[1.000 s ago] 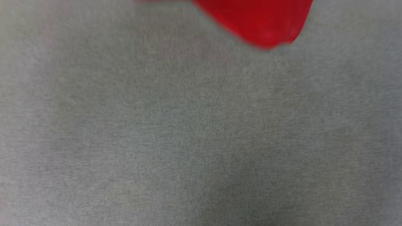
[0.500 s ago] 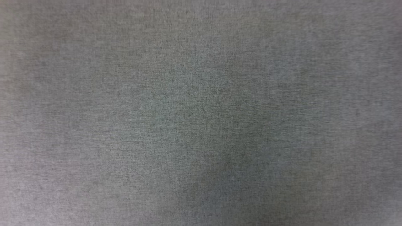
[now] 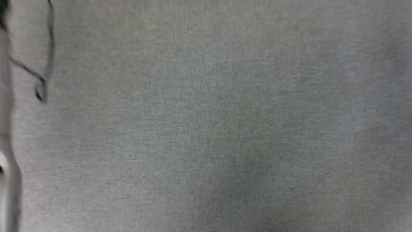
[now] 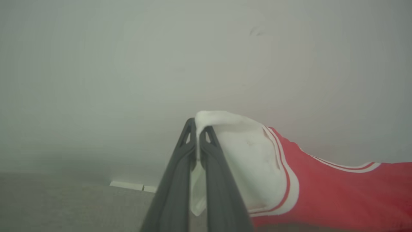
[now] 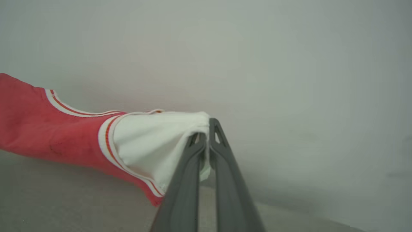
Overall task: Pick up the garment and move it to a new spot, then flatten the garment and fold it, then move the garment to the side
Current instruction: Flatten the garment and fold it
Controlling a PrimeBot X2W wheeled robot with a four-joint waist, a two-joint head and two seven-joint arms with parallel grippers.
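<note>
The garment [image 4: 322, 190] is a red T-shirt with white sleeves and red-and-white striped trim. It hangs stretched between my two grippers. In the left wrist view my left gripper [image 4: 197, 124] is shut on one white sleeve [image 4: 244, 151], and the red body runs off to the right. In the right wrist view my right gripper [image 5: 206, 124] is shut on the other white sleeve [image 5: 151, 141]. There the garment [image 5: 48, 129] extends to the left above the grey surface.
The head view looks down on a blurred grey cloth-like surface [image 3: 206, 129]. A thin dark cable [image 3: 48, 58] loops at its upper left beside a pale edge [image 3: 4, 129]. A plain pale wall [image 4: 161, 48] stands behind the garment, with a small white block [image 4: 127, 185] at its foot.
The head view's whole picture has shifted. The red garment seen at its top edge a second ago has left the picture. The cable and pale edge now show at its left.
</note>
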